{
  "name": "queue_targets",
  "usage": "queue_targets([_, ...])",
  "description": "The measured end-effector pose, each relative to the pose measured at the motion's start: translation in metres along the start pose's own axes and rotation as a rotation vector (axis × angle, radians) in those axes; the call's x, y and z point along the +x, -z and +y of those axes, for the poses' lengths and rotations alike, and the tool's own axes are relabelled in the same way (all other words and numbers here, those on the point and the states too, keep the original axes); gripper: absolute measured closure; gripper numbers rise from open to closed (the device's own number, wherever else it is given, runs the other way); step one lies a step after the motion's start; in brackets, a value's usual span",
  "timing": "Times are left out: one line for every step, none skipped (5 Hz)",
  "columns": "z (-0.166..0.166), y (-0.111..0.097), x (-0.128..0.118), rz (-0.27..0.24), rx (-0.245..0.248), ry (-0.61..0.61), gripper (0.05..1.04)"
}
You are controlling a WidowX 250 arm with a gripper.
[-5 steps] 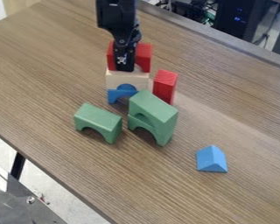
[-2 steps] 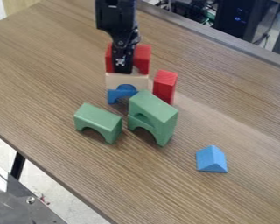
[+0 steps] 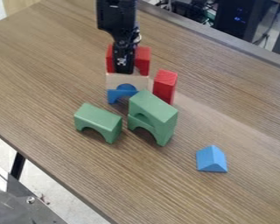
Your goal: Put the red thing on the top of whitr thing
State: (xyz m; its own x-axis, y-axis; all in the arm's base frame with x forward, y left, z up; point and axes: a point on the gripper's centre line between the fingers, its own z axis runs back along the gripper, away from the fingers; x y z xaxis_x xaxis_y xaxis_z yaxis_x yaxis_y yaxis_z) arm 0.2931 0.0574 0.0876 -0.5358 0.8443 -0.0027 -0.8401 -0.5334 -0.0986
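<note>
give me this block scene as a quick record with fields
gripper: at the red arch, its tips in front
red arch: at the top of the white block; contact unclear
under white: blue arch
beside: upright red block
nearer camera: green arch, green stack
off to one side: blue wedge

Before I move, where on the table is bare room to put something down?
In the view, bare wood lies right of the upright red block and left of the lone green arch. It is crowded around the white block, by the gripper.
</note>
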Motion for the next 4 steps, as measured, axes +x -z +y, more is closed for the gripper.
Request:
queue_targets([-0.001,0.001,0.002,-0.007,-0.006,-0.011,0.144])
queue_targets([-0.002,0.000,0.003,-0.004,-0.005,-0.023,0.082])
queue_targets([-0.003,-0.024,0.015,0.026,-0.032,-0.047,0.084])
queue_targets([-0.010,-0.055,0.024,0.088,-0.081,-0.059,0.084])
